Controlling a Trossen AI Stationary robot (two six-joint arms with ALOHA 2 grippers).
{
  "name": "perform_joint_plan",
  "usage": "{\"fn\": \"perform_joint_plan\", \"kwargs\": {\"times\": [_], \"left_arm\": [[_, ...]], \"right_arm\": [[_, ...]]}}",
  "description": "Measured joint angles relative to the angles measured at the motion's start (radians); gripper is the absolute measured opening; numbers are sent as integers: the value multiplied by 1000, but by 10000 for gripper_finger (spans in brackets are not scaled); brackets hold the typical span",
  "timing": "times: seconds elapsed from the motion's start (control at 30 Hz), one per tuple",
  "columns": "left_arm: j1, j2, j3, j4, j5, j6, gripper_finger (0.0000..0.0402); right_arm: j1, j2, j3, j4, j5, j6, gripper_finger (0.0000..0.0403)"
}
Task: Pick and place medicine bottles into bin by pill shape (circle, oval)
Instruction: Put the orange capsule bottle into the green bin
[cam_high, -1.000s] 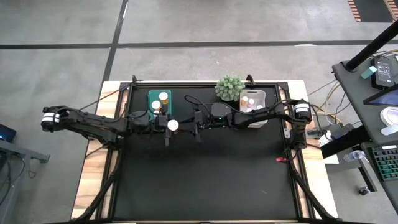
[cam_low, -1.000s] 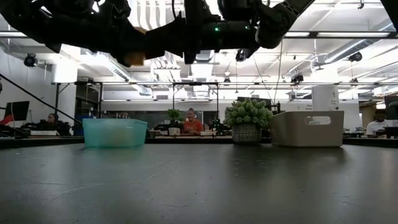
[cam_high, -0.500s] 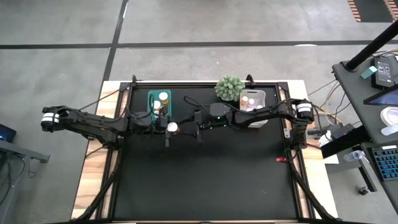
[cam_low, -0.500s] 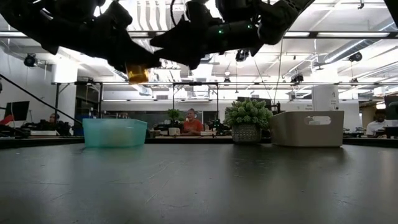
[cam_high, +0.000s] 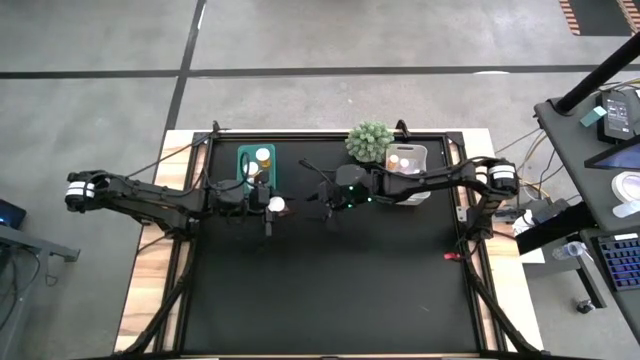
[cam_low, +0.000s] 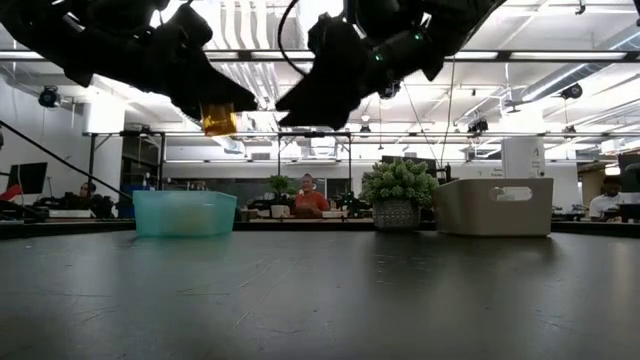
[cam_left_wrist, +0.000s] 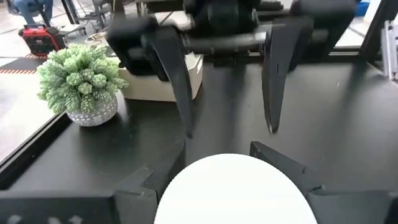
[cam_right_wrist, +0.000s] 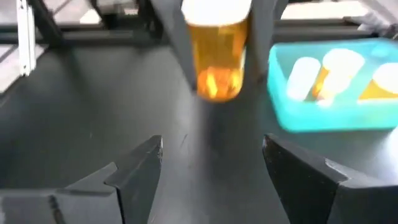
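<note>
An amber medicine bottle (cam_right_wrist: 217, 59) with a white cap (cam_high: 277, 204) hangs high above the table's middle, in my left gripper (cam_high: 272, 205), which is shut on it. It shows in the low view (cam_low: 220, 120) under the dark fingers. My right gripper (cam_high: 325, 203) is open and empty, a short way right of the bottle and facing it; its two fingers (cam_left_wrist: 180, 87) show in the left wrist view. A teal bin (cam_high: 257, 165) at the far left holds several bottles. A white bin (cam_high: 407, 160) at the far right holds others. My left gripper pinches the bottle's upper part (cam_right_wrist: 214, 31), just under the cap, between its two fingers (cam_right_wrist: 177, 43). The fingers come level from the table's left. The bottle stands upright, cap up, its amber body hanging below the fingers, lifted clear of the table.
A round green plant (cam_high: 370, 140) in a pot stands at the far edge between the two bins. The black mat (cam_high: 330, 290) is bare over the near half. People sit in the room beyond the table (cam_low: 305, 195).
My right gripper has drawn back from the bottle toward the table's right. My left gripper keeps the bottle, which now hangs a little lower than a second ago.
</note>
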Motion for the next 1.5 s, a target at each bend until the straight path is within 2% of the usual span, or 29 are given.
{"fn": "perform_joint_plan", "kwargs": {"times": [0.13, 0.2, 0.27, 0.33, 0.37, 0.43, 0.47, 0.53, 0.6, 0.7, 0.77, 0.83, 0.97, 1.13, 1.23, 1.37, 1.5], "left_arm": [[0, -7, 20, 6, 4, -1, 161], [-1, -14, 41, 7, 4, 0, 162], [2, -29, 61, 3, 4, 3, 163], [11, -54, 92, -10, 6, 8, 163], [14, -70, 106, -14, 0, 8, 164], [21, -96, 130, -19, -9, 18, 164], [25, -110, 137, -21, -16, 30, 165], [31, -137, 148, -28, -45, 52, 165], [37, -158, 151, -26, -68, 62, 165], [44, -175, 151, 8, -76, 79, 166], [43, -175, 151, 79, -42, 82, 166], [43, -164, 151, 171, 29, 92, 166], [43, -124, 151, 245, 92, 107, 166], [43, -75, 151, 252, 92, 106, 166], [43, -41, 149, 241, 95, 83, 166], [43, 17, 148, 226, 95, 66, 166], [43, 55, 147, 229, 95, 52, 166]], "right_arm": [[3, 12, -23, -10, 5, -8, 262], [-6, -3, -25, -11, 76, -45, 259], [-25, -48, -16, -10, 258, -157, 255], [-51, -94, 3, 80, 546, -305, 249], [-71, -115, 9, 146, 651, -390, 246], [-129, -151, 14, 245, 738, -493, 237], [-161, -164, 16, 268, 724, -494, 232], [-230, -195, 15, 235, 625, -436, 222], [-291, -223, 13, 162, 459, -342, 213], [-357, -233, 8, 93, 136, -209, 203], [-366, -220, -9, 91, -44, -167, 197], [-345, -208, -32, 106, -149, -156, 193], [-262, -196, -100, 217, -167, -164, 187], [-159, -214, -194, 246, -66, -158, 181], [-108, -233, -235, 288, -47, -134, 180], [-64, -232, -266, 279, -43, -91, 180], [-56, -228, -259, 281, -27, 26, 192]]}}
